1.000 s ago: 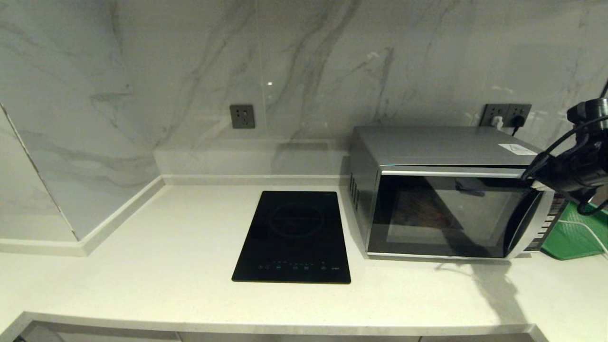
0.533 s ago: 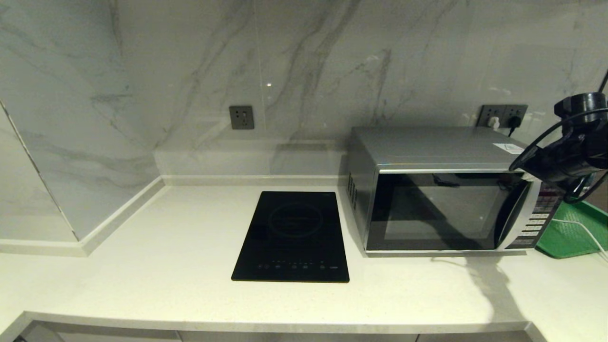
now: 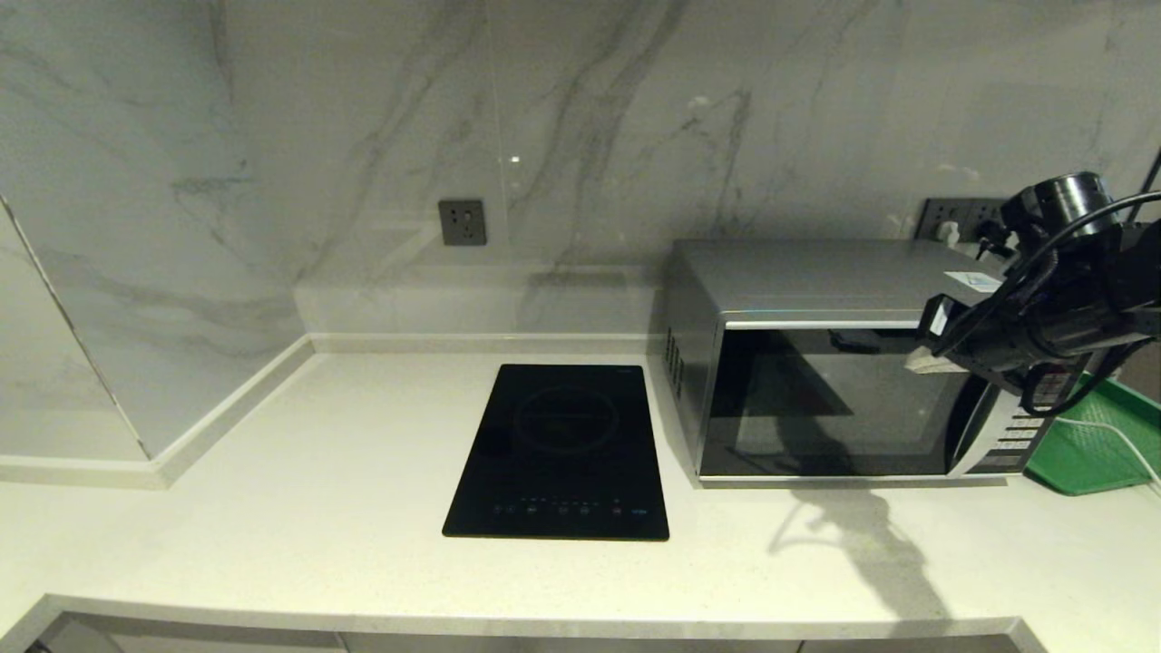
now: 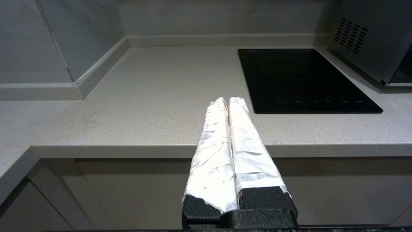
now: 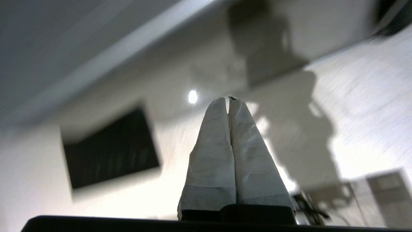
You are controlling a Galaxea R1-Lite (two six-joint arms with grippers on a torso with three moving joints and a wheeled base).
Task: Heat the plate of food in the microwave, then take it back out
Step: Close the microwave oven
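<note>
Right gripper, fingers pressed together and empty, hangs in front of the microwave at the door's upper right, pointing left across the glass. Handle and button panel lie just below and right of it; door looks closed. Left gripper, fingers together, parked low before the counter edge, far from the microwave. Plate not visible in any view, presumably inside. Green tray cut off at right. Right wrist view blurred.

No readable text, labels or numbers anywhere
</note>
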